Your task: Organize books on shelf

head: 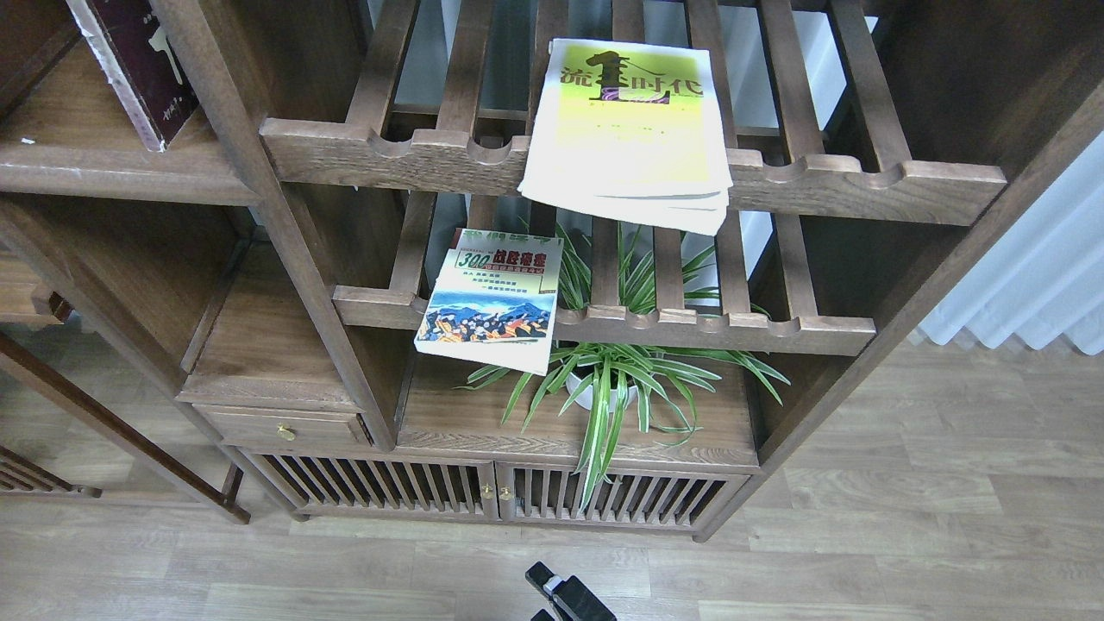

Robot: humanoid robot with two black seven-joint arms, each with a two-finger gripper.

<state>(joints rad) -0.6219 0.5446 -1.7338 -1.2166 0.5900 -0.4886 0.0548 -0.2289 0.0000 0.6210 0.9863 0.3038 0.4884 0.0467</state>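
A dark wooden shelving unit seen from above, standing on a pale wood-plank floor [906,517]. At the bottom edge of the view, near the centre, only a small black part of a robot arm [569,595] pokes in, low over the floor; which arm it belongs to, and whether its pincer is apart or together, cannot be told. No other arm shows.

All three books lie well above and away from that black part. The yellow-green book with a white border [628,129] lies flat on the upper slatted rack [862,185], its lower edge hanging over the scalloped front rail. Below it and to the left, the smaller book with a colourful crowd picture [492,302] rests on the lower slatted rack [759,332], its lower edge also overhanging the rail. The thick maroon book with white characters [142,65] sits at the top left corner, tilted, on the solid dark brown shelf [95,164], which has a tiny white speck near its front edge.

A spider plant in a white pot [604,388] stands on the board beneath the lower rack, its leaves spilling forward. Under it are slatted cabinet doors [405,487] and, to the left, a small drawer [285,427] with a brass knob.
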